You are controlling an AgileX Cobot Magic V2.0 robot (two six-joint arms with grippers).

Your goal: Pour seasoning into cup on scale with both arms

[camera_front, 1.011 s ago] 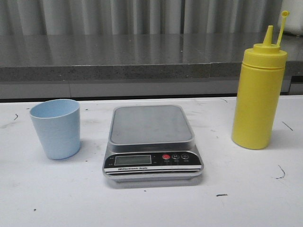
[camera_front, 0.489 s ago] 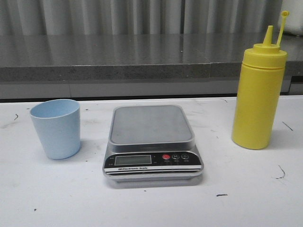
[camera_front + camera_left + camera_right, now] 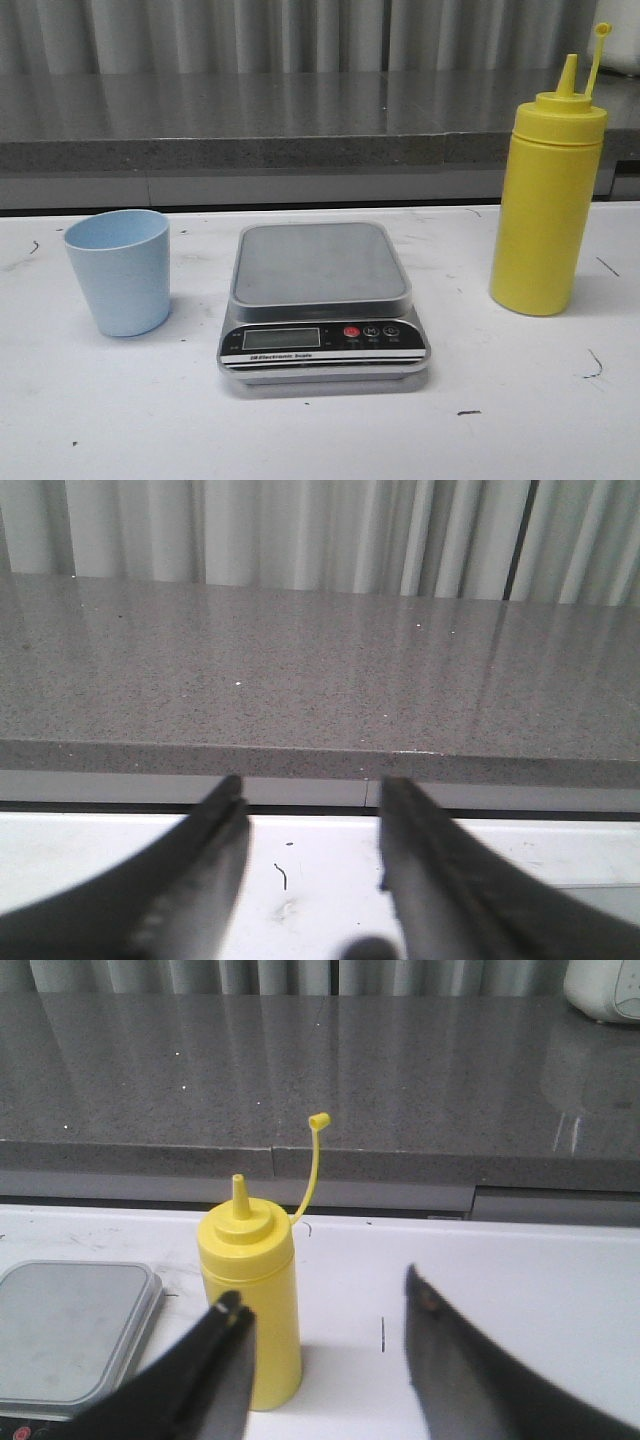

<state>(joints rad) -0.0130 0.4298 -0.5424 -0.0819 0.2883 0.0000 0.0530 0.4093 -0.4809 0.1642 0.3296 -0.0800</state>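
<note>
The pale blue cup [image 3: 119, 271] stands upright on the white table, left of the scale [image 3: 320, 300]. The scale's silver platform is bare. The yellow seasoning bottle [image 3: 545, 200] stands upright to the right of the scale, its tethered cap sticking up. No arm shows in the front view. In the right wrist view my right gripper [image 3: 322, 1300] is open, and the bottle [image 3: 250, 1290] stands just beyond its left finger. A corner of the scale [image 3: 70, 1325] shows there too. In the left wrist view my left gripper [image 3: 308, 792] is open over bare table; the cup is out of that view.
A grey speckled counter ledge [image 3: 300, 125] runs along the back of the white table [image 3: 520, 420], with a curtain behind. A white appliance [image 3: 605, 985] sits on the ledge at the far right. Small dark marks dot the tabletop.
</note>
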